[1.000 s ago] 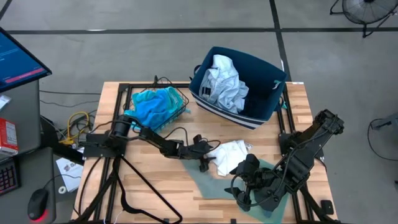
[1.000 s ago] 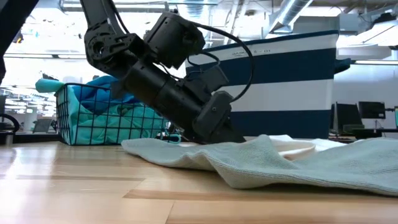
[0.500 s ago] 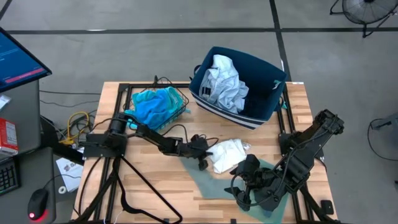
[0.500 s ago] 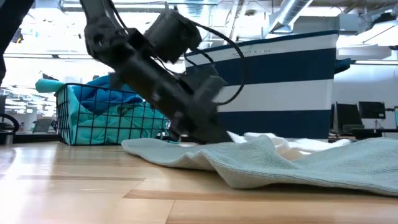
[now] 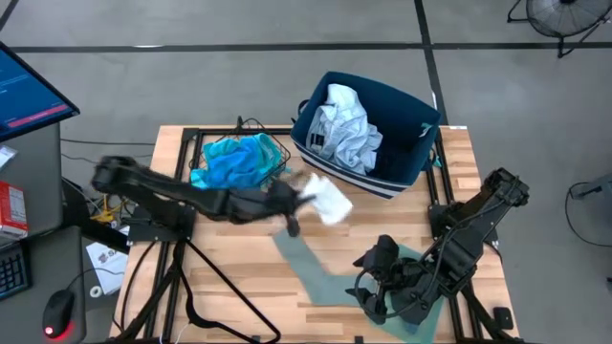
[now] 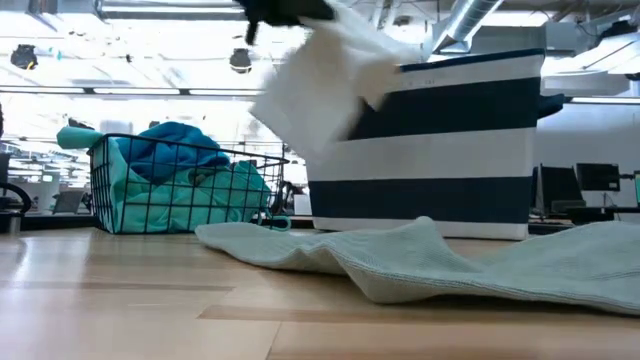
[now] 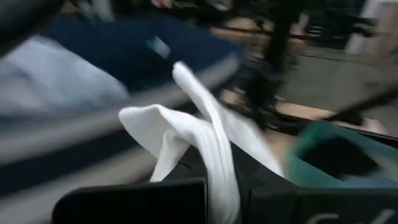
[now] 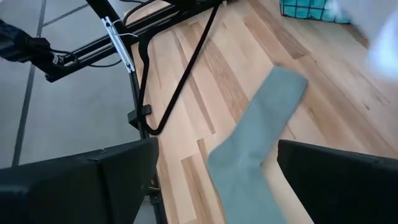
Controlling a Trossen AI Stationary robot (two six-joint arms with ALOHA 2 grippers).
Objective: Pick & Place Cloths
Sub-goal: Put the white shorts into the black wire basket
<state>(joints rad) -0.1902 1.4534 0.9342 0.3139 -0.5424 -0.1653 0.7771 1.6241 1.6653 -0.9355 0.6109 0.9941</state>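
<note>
A white cloth (image 5: 330, 201) hangs in the air near the navy-and-white bin (image 5: 402, 162), with my left gripper (image 5: 293, 198) shut on it; in the low view the white cloth (image 6: 320, 85) is well above the table. A grey cloth (image 5: 314, 269) lies flat on the wood, reaching under my right gripper (image 5: 382, 287), which stands open near the front right. A pale blue-white cloth (image 5: 344, 124) sits in the bin. A turquoise cloth (image 5: 234, 162) fills the wire basket (image 6: 150, 200). My left gripper pinches a bunched fold of the white cloth (image 7: 217, 180) between its two fingers (image 7: 137, 205); how many layers, I cannot tell. The cloth is lifted clear of the table and trails loosely beyond the fingers, slack.
The bin stands at the far right of the table, the wire basket at the far left. Black frame rails (image 5: 186, 248) and cables run along both sides. Bare wood (image 5: 239, 277) lies at the front left.
My left gripper has shut on the white cloth, then risen and swung toward the far edge and the bin. The white cloth has come off the grey cloth and is lifted clear. The grey cloth stays on the table.
</note>
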